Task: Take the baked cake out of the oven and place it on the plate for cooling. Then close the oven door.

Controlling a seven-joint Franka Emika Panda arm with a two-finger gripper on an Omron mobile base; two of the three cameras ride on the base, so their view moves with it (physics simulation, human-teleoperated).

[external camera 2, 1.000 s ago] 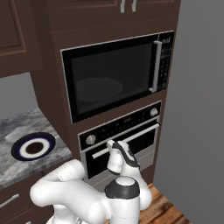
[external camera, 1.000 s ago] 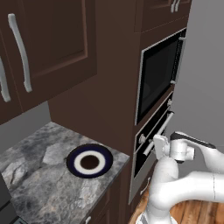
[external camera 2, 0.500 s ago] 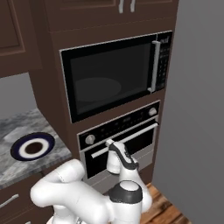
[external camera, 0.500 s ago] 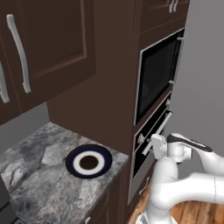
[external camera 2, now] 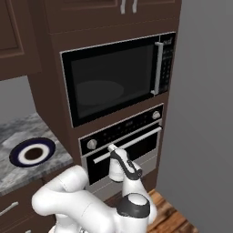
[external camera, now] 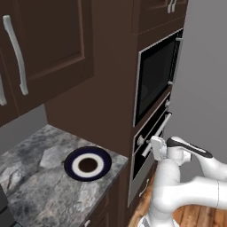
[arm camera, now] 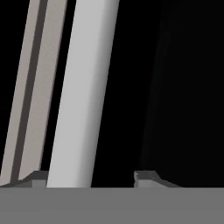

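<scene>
plate (external camera: 87, 164) on counter (external camera: 40, 186) left of oven (external camera 2: 123, 145), microwave (external camera 2: 116, 77) above oven

- The built-in silver-grey wall oven (external camera 2: 123, 143) sits in a dark brown cabinet column, with a black control strip carrying a round knob at each end and a small display between them.
- The drop-down silver-framed oven door with dark glass window (external camera 2: 141, 152) stands upright and shut, flush with the cabinet front; its long horizontal silver bar handle (arm camera: 83, 94) runs across just under the control strip.
- The round plate with a wide navy rim, white inner ring and dark brown centre (external camera: 73, 167) lies flat on the grey marbled bench, left of the oven.
</scene>
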